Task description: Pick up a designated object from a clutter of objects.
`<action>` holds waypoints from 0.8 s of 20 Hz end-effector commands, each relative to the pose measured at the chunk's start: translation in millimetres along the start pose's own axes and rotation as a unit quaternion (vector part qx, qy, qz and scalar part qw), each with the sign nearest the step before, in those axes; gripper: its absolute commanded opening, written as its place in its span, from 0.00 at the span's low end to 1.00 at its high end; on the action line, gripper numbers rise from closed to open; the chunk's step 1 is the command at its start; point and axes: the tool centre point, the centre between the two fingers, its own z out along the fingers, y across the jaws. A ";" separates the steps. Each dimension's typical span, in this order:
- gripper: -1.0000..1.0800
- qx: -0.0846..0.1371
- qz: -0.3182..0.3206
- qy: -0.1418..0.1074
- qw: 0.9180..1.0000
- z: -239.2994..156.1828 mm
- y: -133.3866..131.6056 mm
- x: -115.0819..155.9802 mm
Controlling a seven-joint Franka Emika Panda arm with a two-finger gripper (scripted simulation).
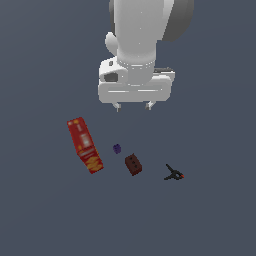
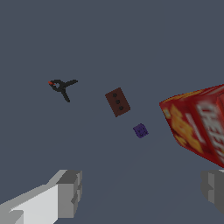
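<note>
Gripper point(image 1: 133, 106) high above floor, jaws spread, empty. Small dark reddish-brown boxy block point(image 1: 133, 164) lies below, well apart, between tiny purple piece point(image 1: 117, 148) and small black clamp point(image 1: 174, 174). Straight descent needed.

Counter point(image 1: 45, 215): flat, matte, uniform dark slate-grey. In the exterior view it runs past the frame edge at every clock position; the wrist view shows the same surface.

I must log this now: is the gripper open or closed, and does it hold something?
Gripper: open, holding nothing, above the objects; the brown block lies untouched on the floor.
</note>
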 end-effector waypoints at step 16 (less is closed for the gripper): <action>0.96 0.010 0.003 0.010 1.000 0.8 13.0 9.5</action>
